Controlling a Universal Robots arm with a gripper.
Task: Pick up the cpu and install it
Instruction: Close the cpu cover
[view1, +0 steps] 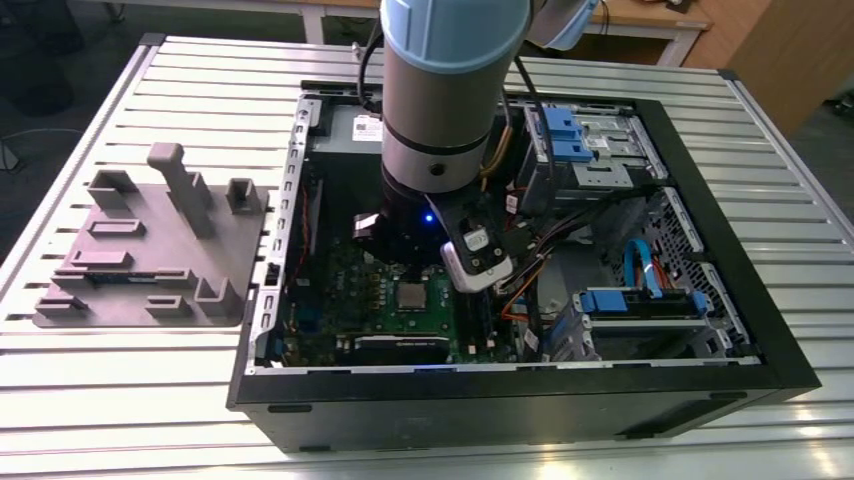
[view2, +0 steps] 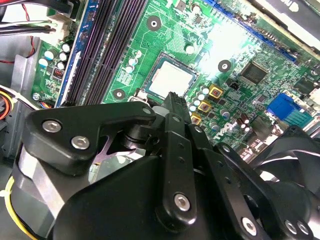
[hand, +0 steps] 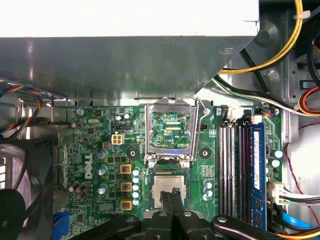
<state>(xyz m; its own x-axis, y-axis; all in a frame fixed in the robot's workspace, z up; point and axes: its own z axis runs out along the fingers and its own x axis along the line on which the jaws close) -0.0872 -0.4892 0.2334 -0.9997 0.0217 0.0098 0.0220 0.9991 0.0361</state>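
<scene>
Slatted metal table (view1: 134, 400): open computer case (view1: 534, 412), grey fixture (view1: 127, 265).

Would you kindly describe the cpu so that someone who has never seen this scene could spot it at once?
Look inside the open black computer case at the green motherboard. Near its middle, beside the long black memory slots and a flipped-open metal frame, sits the cpu. It is a small flat square whose plain silvery-grey metal top stands out from the green board.
</scene>
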